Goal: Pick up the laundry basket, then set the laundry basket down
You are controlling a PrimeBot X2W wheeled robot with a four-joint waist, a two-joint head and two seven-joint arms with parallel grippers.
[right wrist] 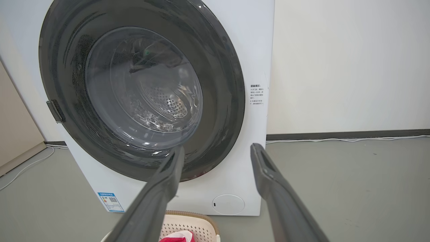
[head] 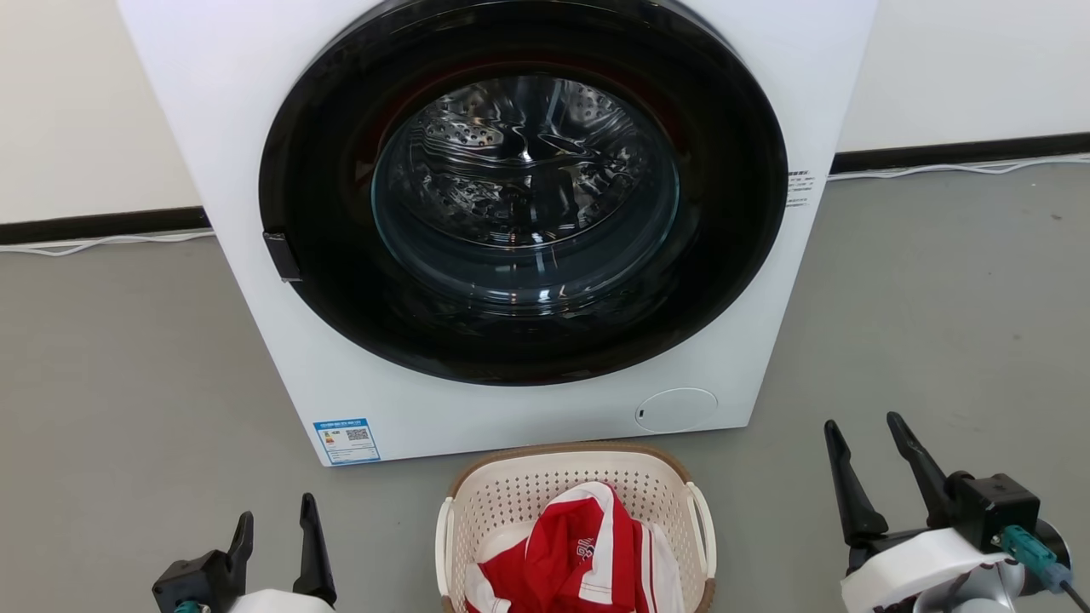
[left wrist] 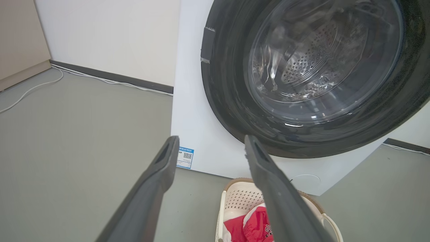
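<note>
**Head view.** The basket sat upright on the floor at the washer's 6 o'clock, just clear of its front. Your left gripper hung at the basket's 9 o'clock and your right gripper at its 3 o'clock. Both were well apart from the basket, with fingers spread and holding nothing. That layout fitted two stages alike: a basket waiting to be lifted, or one already set down and let go. So you could only judge how it would handle. Loaded as it was, it would want both sides borne level, or it would tip.

It looked cream, with perforated walls, a brown woven-look rim and a white loop handle on each side. A red-and-white garment lay heaped inside. The picture's bottom edge cut off the basket's near end.

**Left wrist view.** Your fingers stood parted with only air between them, pointing at the washer. The basket lay at 5 o'clock, partly hidden behind one finger, and neither finger touched it.

**Right wrist view.** Here too the fingers were released and empty. The basket's far rim showed at 6 o'clock along the bottom edge. The washer's glass door was well ahead, and the tips were not near it.
</note>
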